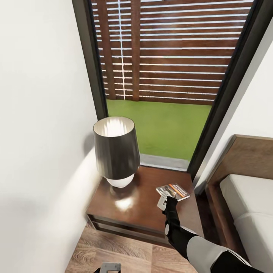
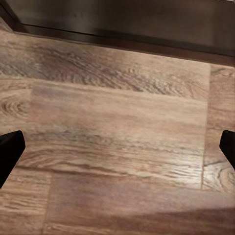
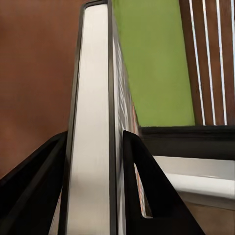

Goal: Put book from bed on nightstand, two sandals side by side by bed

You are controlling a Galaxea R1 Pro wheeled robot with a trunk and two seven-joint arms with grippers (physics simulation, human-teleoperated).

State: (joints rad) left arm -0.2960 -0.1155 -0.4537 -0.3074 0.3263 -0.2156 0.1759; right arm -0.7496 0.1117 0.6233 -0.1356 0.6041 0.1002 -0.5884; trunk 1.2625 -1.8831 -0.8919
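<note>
The book, dark grey with orange and white bands, lies flat at the right rear part of the nightstand top. I cannot tell whether it rests on the wood or hovers just above it. My right gripper is shut on its near edge. In the right wrist view the book's white page edge runs between the two black fingers, which press both covers. The bed with its light-grey mattress stands right of the nightstand. My left gripper hangs open over the plank floor, low in front of the nightstand.
A lamp with a dark shade and white base takes up the nightstand's left half. A white wall closes the left side. Behind is a tall dark-framed window showing fence and grass. The wooden headboard rises at right.
</note>
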